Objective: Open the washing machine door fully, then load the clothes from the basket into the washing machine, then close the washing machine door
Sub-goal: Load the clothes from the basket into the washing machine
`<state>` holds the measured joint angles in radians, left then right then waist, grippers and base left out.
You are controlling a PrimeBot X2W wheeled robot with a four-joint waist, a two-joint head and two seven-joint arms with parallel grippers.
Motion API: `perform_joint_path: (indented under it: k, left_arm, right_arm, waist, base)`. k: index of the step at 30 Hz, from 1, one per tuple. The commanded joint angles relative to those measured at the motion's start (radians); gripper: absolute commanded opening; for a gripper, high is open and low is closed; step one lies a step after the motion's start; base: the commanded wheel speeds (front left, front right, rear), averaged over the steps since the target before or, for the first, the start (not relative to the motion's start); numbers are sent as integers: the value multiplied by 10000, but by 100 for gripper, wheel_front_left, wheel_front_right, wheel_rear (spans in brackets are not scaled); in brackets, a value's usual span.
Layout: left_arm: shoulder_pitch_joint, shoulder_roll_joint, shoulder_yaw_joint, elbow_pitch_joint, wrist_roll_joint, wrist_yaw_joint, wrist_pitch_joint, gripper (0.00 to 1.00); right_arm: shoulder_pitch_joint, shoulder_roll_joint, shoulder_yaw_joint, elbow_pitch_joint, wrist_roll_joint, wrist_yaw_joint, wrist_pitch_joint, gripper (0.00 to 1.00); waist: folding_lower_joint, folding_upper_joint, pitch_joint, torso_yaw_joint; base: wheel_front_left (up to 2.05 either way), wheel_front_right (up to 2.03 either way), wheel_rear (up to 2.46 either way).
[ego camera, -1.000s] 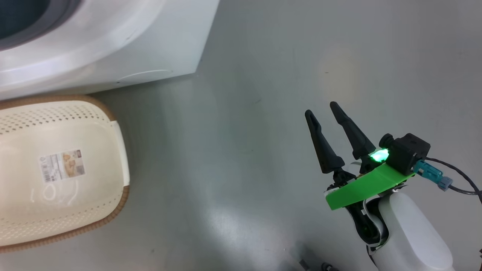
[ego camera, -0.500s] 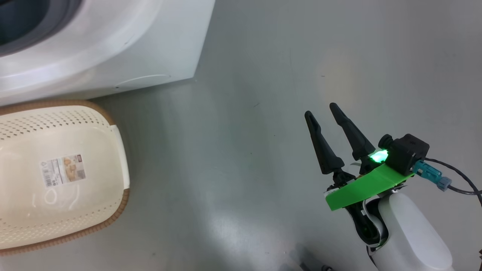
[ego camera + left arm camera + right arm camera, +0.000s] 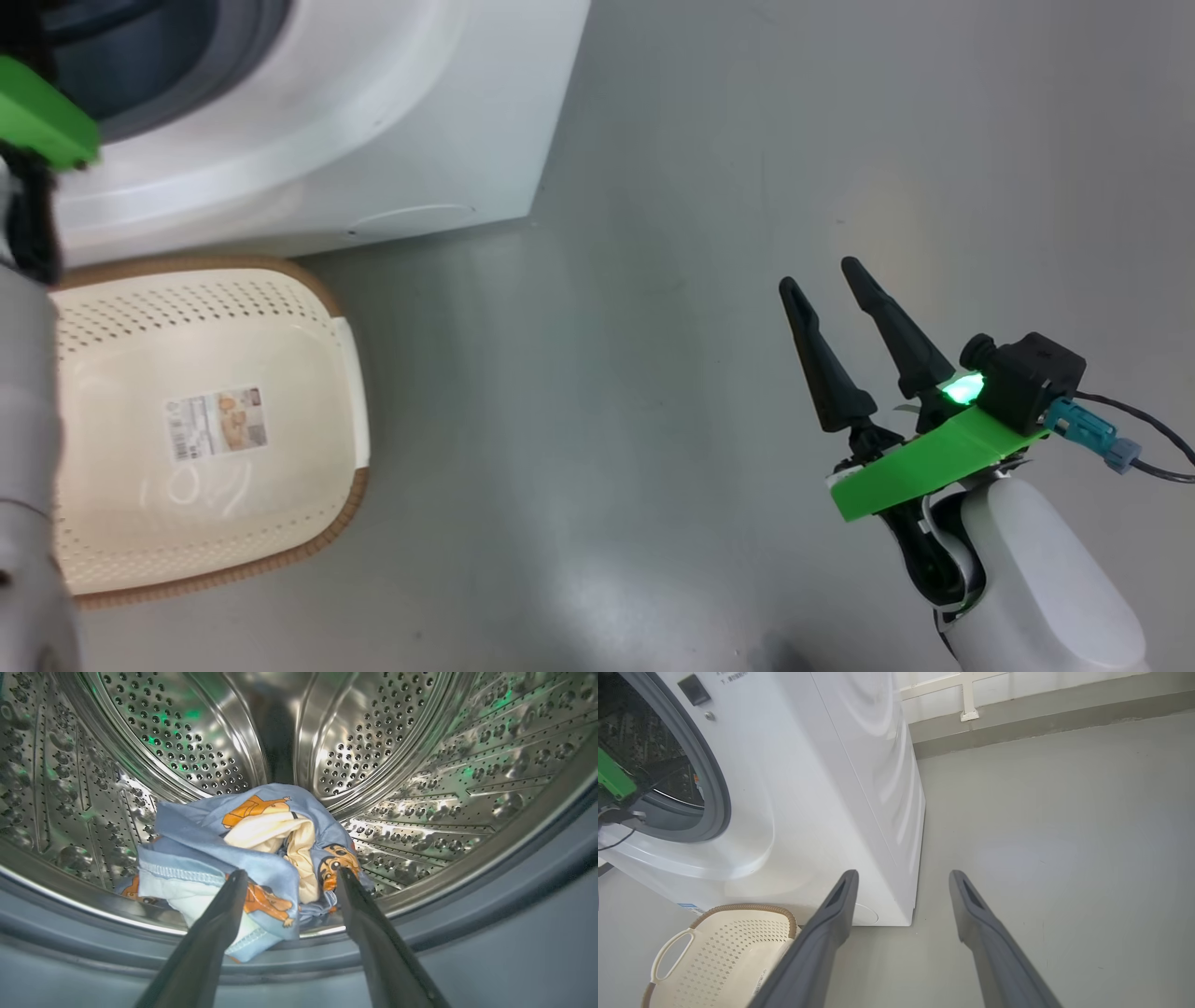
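In the left wrist view the clothes (image 3: 252,835), a light blue bundle with orange animal prints, lie at the front of the washing machine's steel drum (image 3: 373,732). One corner hangs over the drum's lip. My left gripper (image 3: 292,873) is open just in front of the bundle, its fingers apart and gripping nothing. The cream basket (image 3: 196,299) sits on the floor before the washing machine (image 3: 373,140), with only a label on its base. My right gripper (image 3: 820,275) hovers open over bare floor, well to the right. The washing machine door is out of view.
The grey rubber gasket (image 3: 514,896) rings the drum opening. My left arm's green bracket (image 3: 612,779) sits at that opening. The basket (image 3: 738,947) stands close against the machine's front. Grey floor (image 3: 1064,835) stretches to a wall behind the machine.
The head camera has shifted, so machine and basket sit further right in the picture. My left arm's green bracket and pale forearm now show at the left edge. The right gripper stays open.
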<state>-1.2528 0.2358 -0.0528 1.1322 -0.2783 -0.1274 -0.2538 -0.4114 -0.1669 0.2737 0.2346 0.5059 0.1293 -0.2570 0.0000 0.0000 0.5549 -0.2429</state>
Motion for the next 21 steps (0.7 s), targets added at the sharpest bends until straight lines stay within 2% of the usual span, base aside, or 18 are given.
perform_joint_path:
  k: [1,6,21]
  left_arm:
    - [396,307,79,-455,-10,-29,-78,100]
    - [1279,120,187,-1266,-4,-30,-78,100]
    - [5331,-682,823,-3924,711,47,-79,100]
  right_arm:
    - [326,-144,80,-177,32,14,-48,100]
    - [480,-290,-38,-171,23,14,-48,100]
    - [1539,-734,-409,-45,89,14,-48,100]
  waist:
    - [0,0,-244,193]
    - [0,0,-576,377]
    - [0,0,-2300,875]
  base:
    - [0,0,0]
    - [0,0,0]
    - [0,0,0]
